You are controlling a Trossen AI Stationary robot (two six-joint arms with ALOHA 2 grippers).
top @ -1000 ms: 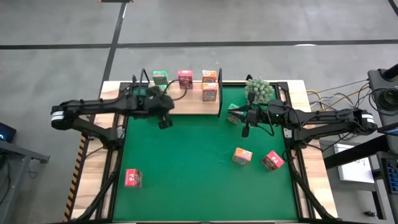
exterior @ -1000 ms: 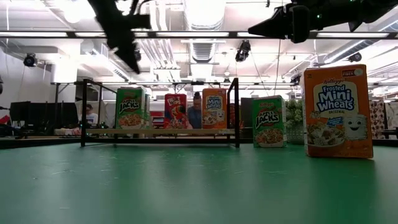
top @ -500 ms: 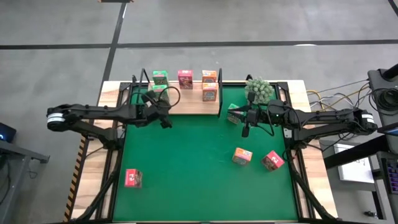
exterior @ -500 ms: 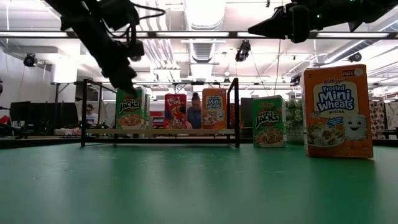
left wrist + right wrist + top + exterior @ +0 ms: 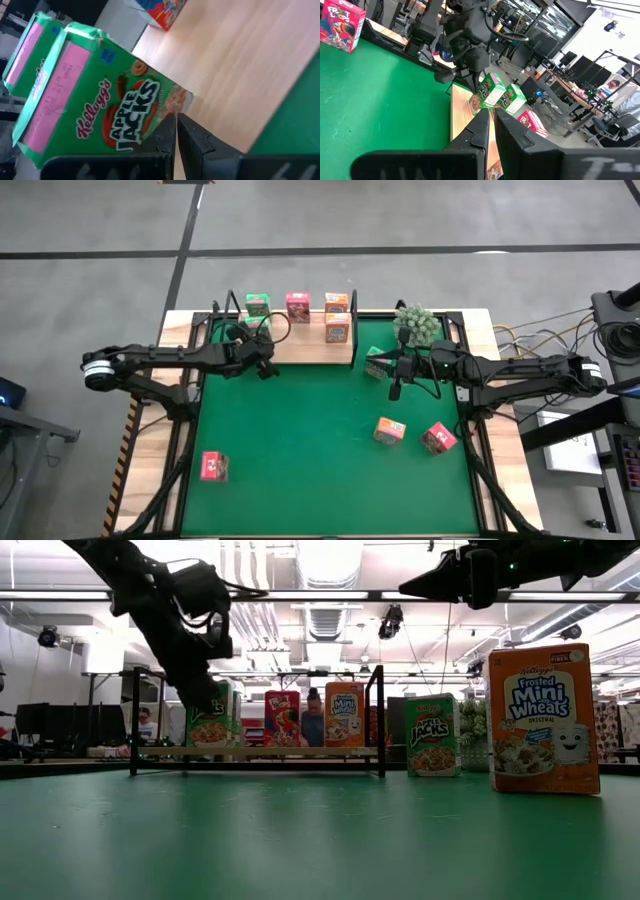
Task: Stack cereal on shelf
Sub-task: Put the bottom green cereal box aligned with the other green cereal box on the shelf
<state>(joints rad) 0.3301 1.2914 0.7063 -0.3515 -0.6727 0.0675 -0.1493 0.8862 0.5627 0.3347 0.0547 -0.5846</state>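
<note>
Green table mat covers the work surface. Light wooden shelf with black wire brackets sits at the mat's far edge, left of centre.

Left arm reaches across to the shelf's left end; left gripper hangs at the front edge of the shelf, fingers pressed together, nothing between them. Right arm stretches in from the right side; right gripper is high over the mat, right of the shelf, fingers clenched and empty.

Cereal on the shelf: two green Apple Jacks boxes upright at the left end, one behind the other, the front one just beside the left gripper; pink-red Froot Loops box at the middle of the back edge; two orange Mini Wheats boxes at the right end.

Cereal off the shelf: green Apple Jacks box on the mat just right of the shelf, near the small green plant; orange Frosted Mini Wheats box and a pink-red box on the right part of the mat; another pink-red Froot Loops box near the front left corner
</note>
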